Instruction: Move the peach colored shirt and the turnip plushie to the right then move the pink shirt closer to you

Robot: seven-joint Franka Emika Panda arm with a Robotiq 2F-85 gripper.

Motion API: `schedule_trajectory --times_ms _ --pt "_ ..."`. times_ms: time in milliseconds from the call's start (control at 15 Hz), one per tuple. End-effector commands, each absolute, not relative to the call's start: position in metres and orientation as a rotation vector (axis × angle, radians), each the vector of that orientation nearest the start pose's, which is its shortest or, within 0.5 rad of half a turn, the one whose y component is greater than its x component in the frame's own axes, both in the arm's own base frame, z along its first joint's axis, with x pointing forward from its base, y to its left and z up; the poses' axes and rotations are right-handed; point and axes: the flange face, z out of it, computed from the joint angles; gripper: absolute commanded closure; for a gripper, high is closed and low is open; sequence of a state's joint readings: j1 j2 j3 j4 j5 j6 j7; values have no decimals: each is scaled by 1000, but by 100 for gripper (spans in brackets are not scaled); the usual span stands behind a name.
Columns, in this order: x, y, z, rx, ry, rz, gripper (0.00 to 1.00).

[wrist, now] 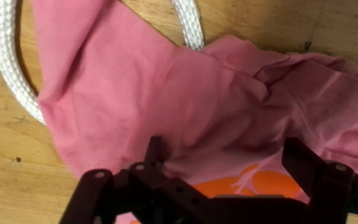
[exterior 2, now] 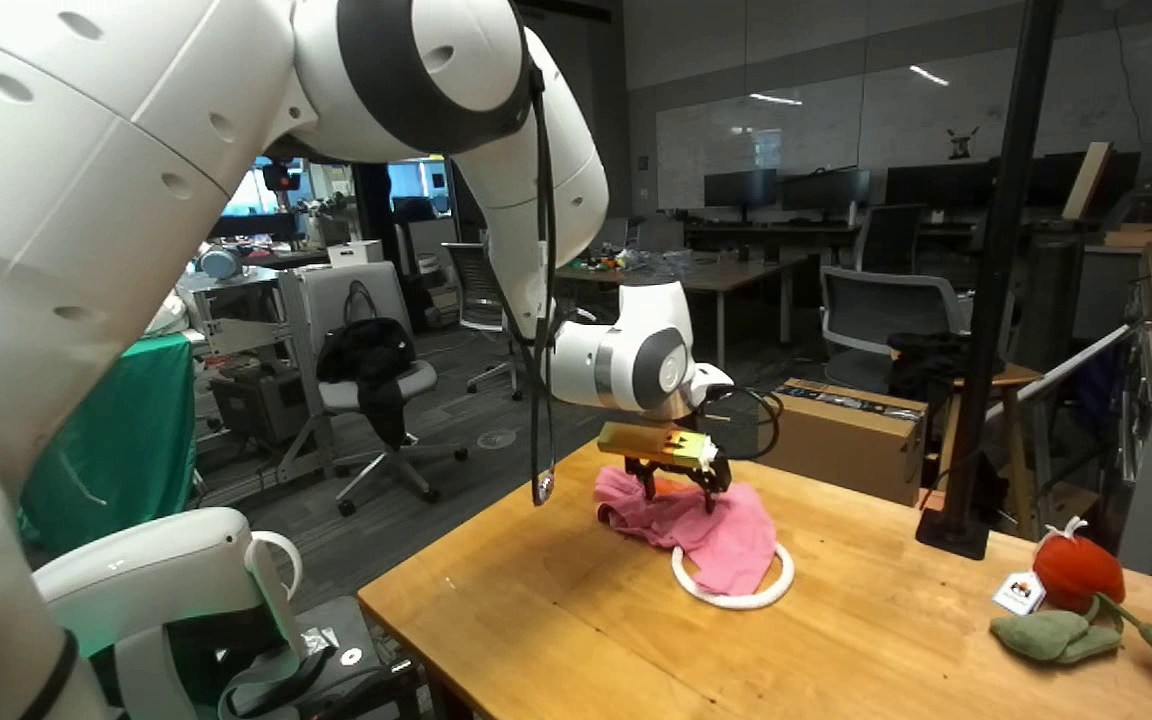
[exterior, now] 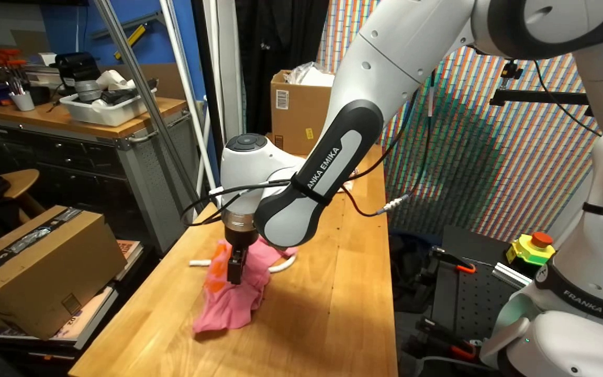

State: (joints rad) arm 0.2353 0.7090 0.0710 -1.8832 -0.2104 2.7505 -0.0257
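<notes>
- Pink shirt [wrist: 154, 102]: I judge the last step, bringing this closer, to be the work now. It lies rumpled on the table [exterior 2: 886, 640], beneath my gripper [wrist: 224, 149], part of it over the white rope [wrist: 6, 56].
- Fingers [wrist: 298, 160]: all 2 stand wide apart, with nothing pinched between them. They point down at the cloth beside its orange print [wrist: 273, 182]; whether the tips touch it, I cannot tell.
- Turnip [exterior 2: 1081, 578]: well apart from the pink shirt, near the table's edge, on my right as I reach out. Going by where it sits, I take its move as done.
- Peach shirt: I cannot make it out in any view. Something pale [exterior: 348, 185] shows past my arm [exterior: 385, 73] in an exterior view, too little to name, so I cannot vouch for that part.
- Next: I should come down if the tips are short of the cloth, shut on a raised fold rather than a flat stretch, then draw it toward my base [exterior: 589, 251].
- Care: the rope passes under the pink shirt and would likely come along if I pinched both. Thin cloth may slip; a small lift before pulling should test the hold.
</notes>
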Motion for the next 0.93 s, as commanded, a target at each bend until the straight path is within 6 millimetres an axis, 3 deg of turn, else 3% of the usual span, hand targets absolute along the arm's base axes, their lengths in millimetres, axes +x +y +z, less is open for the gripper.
schedule_trajectory --times_ms 0,267,333,400,867 --pt "624 202 136 -3069 -791 -250 0" --pt "628 201 133 -3076 -782 -236 0" --pt "629 200 134 -3078 -781 -236 17" --pt "631 201 136 -3080 -778 -239 26" --pt "640 201 154 -3096 -779 -281 78"
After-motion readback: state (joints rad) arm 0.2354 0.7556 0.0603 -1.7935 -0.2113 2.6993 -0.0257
